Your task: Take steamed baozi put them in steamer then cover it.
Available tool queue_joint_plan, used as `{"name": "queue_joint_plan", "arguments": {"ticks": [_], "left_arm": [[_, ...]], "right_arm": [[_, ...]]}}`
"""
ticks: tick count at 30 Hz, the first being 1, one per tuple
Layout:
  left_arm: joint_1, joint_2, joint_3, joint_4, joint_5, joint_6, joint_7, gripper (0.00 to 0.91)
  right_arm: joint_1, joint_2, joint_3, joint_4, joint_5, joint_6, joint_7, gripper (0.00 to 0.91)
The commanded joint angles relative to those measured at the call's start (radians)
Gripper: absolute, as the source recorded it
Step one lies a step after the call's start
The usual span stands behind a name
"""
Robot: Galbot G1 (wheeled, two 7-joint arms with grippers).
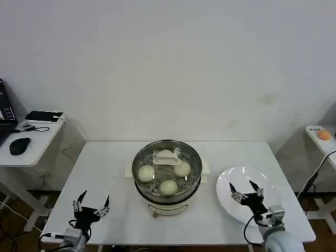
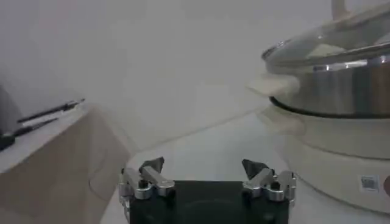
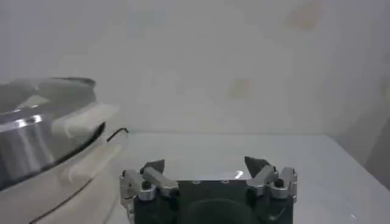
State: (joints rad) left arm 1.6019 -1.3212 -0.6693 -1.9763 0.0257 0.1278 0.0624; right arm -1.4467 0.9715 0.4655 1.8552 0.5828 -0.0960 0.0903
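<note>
Hovering at the near left corner of the tabletop (image 1: 105, 178): left claw (image 1: 92, 203), fingers spread wide, gripping nothing. Seen from its own wrist as left claw (image 2: 204, 165), with the steamer's side rising just beyond it.

Hanging at the near right, over the near part of the white plate (image 1: 233, 181): right claw (image 1: 245, 189), likewise spread wide and gripping nothing; from its wrist, right claw (image 3: 206, 165) with bare tabletop ahead and the steamer off to one side.

Lying flat toward the right edge, apart from the steamer: that white plate, carrying nothing.

Sitting in the middle of the tabletop: steamer (image 1: 167, 197), shiny steel pot on a cream base with side handles. Resting on its rim: cover (image 1: 167, 158), clear glass with a cream bar handle. Showing through the glass: steamed baozi (image 1: 168, 186), four of them lying on the perforated tray, one toward the near side, one left, one right, one at the far side partly behind the handle.

Standing to the far left, beside the tabletop: a small side desk (image 1: 31, 147) carrying a mouse (image 1: 19, 145).
</note>
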Motion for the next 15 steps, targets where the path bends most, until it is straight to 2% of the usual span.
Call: {"name": "queue_joint_plan", "arguments": {"ticks": [1,15], "left_arm": [[0.012,0.003,-0.020,0.009,-0.032,0.000,0.004,0.907],[0.005,0.001,-0.020,0.013,-0.031,0.004,0.021,0.907]], "right_arm": [[-0.001,0.002,-0.002,-0.010,-0.026,0.012,-0.013,0.907],[0.018,0.007,-0.002,-0.025,-0.033,0.003,-0.023,0.907]]}}
